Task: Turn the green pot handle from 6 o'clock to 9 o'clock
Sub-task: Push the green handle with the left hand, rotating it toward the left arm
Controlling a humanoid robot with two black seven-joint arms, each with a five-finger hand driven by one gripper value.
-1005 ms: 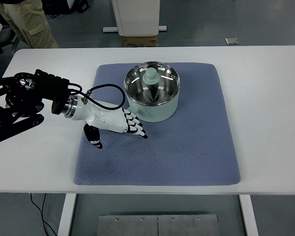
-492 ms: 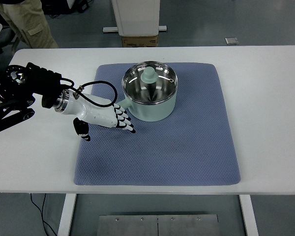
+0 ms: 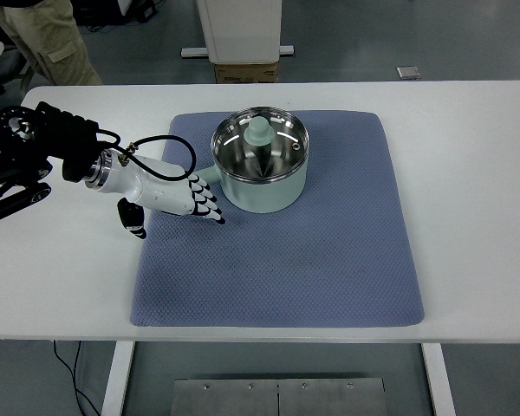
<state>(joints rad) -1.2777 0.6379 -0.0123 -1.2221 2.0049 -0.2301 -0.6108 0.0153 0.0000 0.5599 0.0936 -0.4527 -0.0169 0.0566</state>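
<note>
Left hand [image 3: 178, 198] (fingers spread, nothing gripped) has been swept toward the mat's [image 3: 329, 260] left edge, and the green pot [image 3: 260, 165] handle [image 3: 206, 176] has been pushed nearly to 9 o'clock.

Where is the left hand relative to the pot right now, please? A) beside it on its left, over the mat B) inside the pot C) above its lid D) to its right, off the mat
A: the left hand sits just left of the pot, its fingertips over the mat near the handle.
</note>
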